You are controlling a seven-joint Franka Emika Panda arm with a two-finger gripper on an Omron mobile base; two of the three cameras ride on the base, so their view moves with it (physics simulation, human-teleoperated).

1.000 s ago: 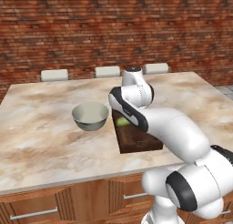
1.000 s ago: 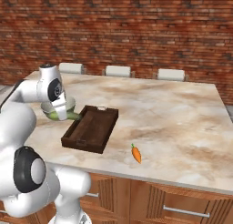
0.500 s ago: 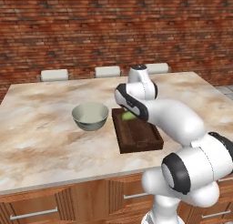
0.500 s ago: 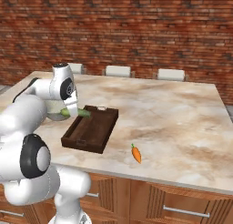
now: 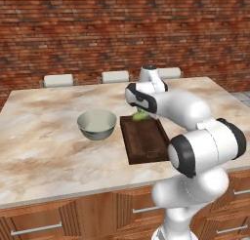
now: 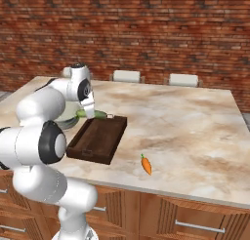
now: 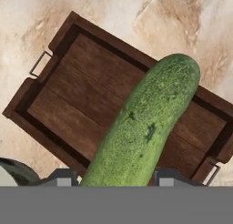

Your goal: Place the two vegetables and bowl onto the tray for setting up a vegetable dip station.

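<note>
Cucumber point(image 7: 145, 127) gripped between half-open jaws of gripper point(image 7: 116, 177) above wooden tray point(image 7: 68, 104); to be lowered flat inside the rim before release

The robot is a glossy white arm of thick rounded tubular links joined by black ring-shaped joint bands, with a small dark cap on its upper joint, ending in a two-finger gripper point(image 7: 116, 176) with small dark grey square finger tips point(image 7: 61, 176).

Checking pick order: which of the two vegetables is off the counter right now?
The cucumber, held in the pincer above the tray; the carrot lies on the counter.
</note>
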